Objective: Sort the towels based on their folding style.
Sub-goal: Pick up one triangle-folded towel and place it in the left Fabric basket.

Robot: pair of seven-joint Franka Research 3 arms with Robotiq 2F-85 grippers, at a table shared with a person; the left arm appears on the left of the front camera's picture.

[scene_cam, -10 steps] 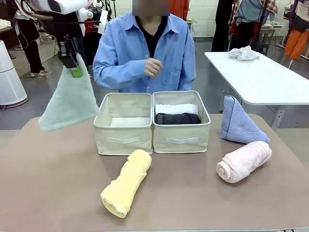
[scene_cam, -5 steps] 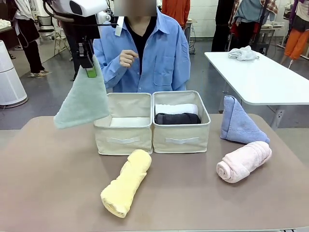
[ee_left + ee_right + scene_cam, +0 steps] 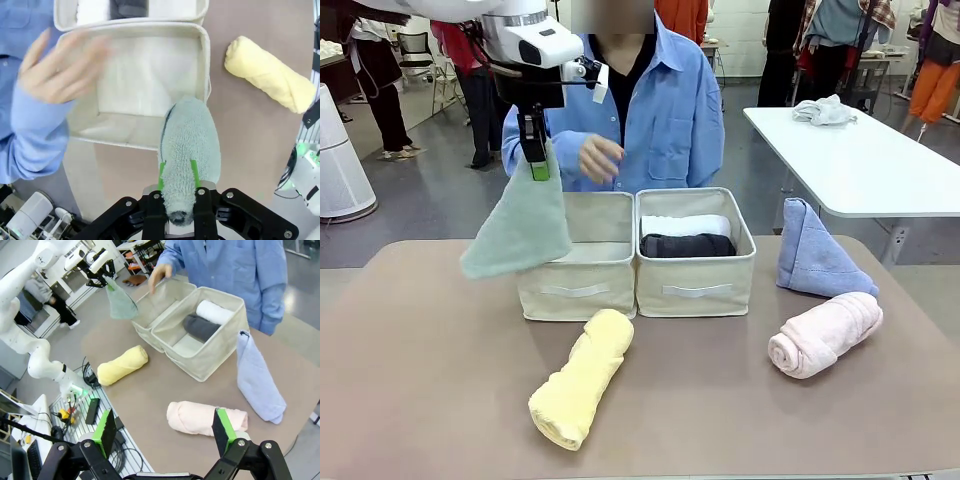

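Observation:
My left gripper (image 3: 537, 168) (image 3: 177, 172) is shut on the tip of the pale grey-green cone towel (image 3: 523, 226) (image 3: 189, 147) (image 3: 120, 302), which hangs in the air over the left bin's (image 3: 578, 290) (image 3: 203, 47) near-left corner. The right bin (image 3: 695, 285) (image 3: 210, 357) holds a white roll (image 3: 684, 225) (image 3: 214, 311) and a dark grey roll (image 3: 686, 245) (image 3: 199, 326). A yellow roll (image 3: 582, 377) (image 3: 270, 73) (image 3: 121, 365) lies in front of the bins. At the right lie a pink roll (image 3: 825, 333) (image 3: 205, 417) and a blue cone towel (image 3: 814, 251) (image 3: 257, 377). My right gripper (image 3: 165, 432) is open off to the side of the table.
The person's hand (image 3: 599, 158) (image 3: 60, 70) hovers over the left bin, which looks empty. A white side table (image 3: 860, 155) with a white rag (image 3: 823, 110) stands at the back right. Brown tabletop (image 3: 440, 370) lies bare at the left and front.
My left gripper has carried the grey-green cone towel to the right, from left of the bins to over the left bin's corner. The person's hand has dropped toward that bin.

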